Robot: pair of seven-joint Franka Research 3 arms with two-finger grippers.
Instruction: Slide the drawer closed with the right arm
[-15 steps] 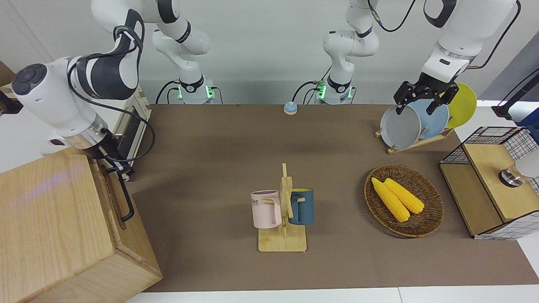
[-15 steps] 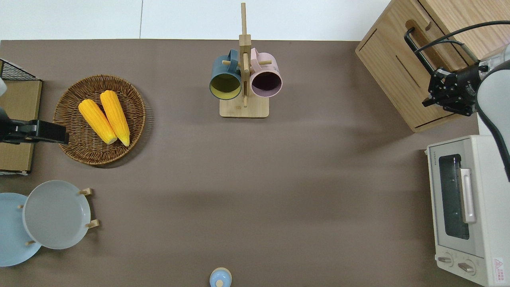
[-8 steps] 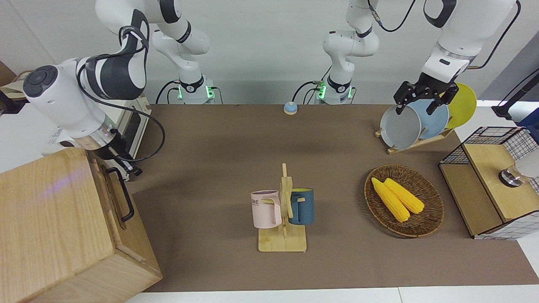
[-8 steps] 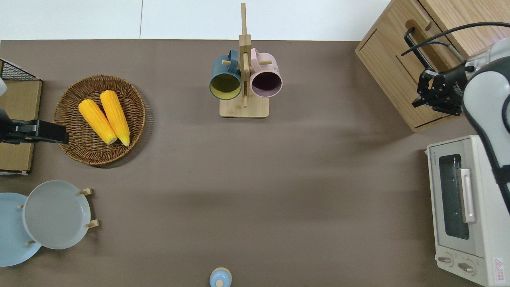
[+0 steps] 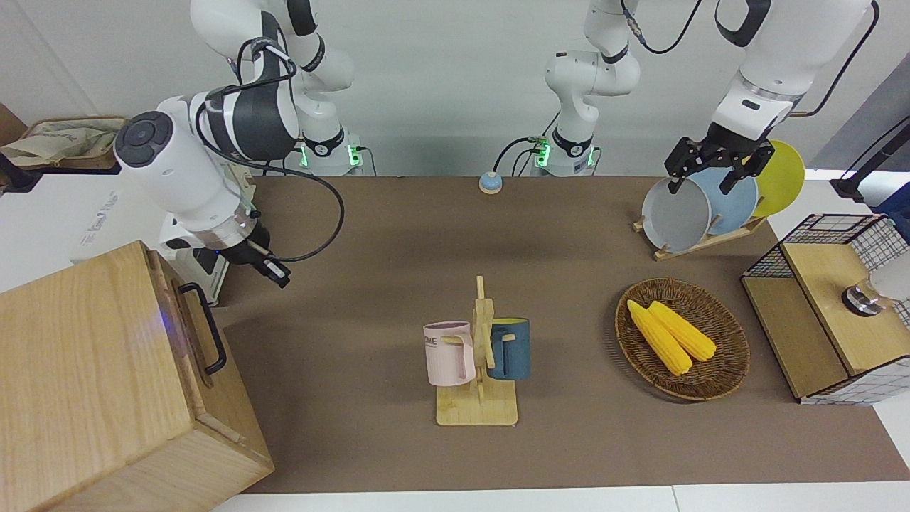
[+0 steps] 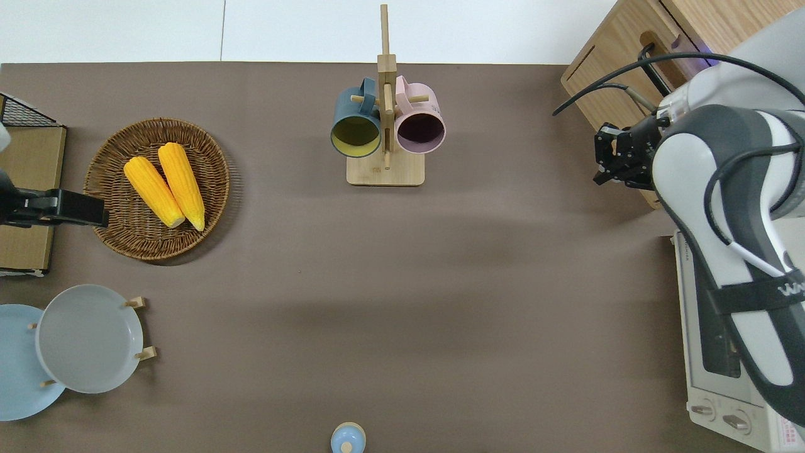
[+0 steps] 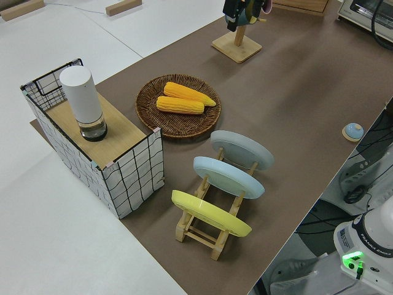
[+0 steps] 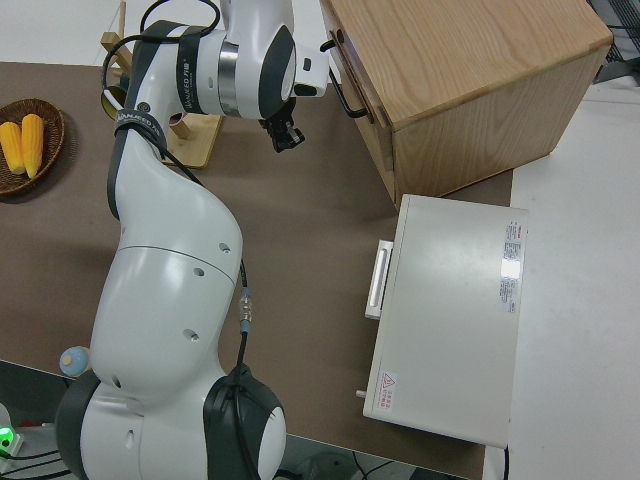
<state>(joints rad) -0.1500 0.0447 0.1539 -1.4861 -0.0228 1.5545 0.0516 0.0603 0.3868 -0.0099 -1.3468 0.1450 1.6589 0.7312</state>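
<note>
The drawer [image 5: 182, 334] is the top one of the big pale-wood cabinet [image 5: 92, 384] at the right arm's end of the table. Its front sits level with the cabinet face, and its black loop handle [image 5: 207, 328] [image 6: 649, 58] [image 8: 345, 98] has nothing on it. My right gripper [image 5: 275, 274] [image 6: 611, 162] [image 8: 284, 138] hangs shut and holds nothing. It is over the brown mat just off the cabinet's front, a short gap away from the handle. The left arm is parked, its gripper [image 5: 704, 186] open.
A white oven [image 6: 704, 314] [image 8: 450, 310] stands beside the cabinet, nearer the robots. A mug rack [image 5: 478, 363] is mid-table. A basket of corn [image 5: 682, 338], a plate rack [image 5: 700, 206] and a wire-mesh box [image 5: 832, 306] are at the left arm's end.
My right gripper has drawn away from the drawer handle, out over the mat toward the table's middle. The drawer and the left arm have not moved.
</note>
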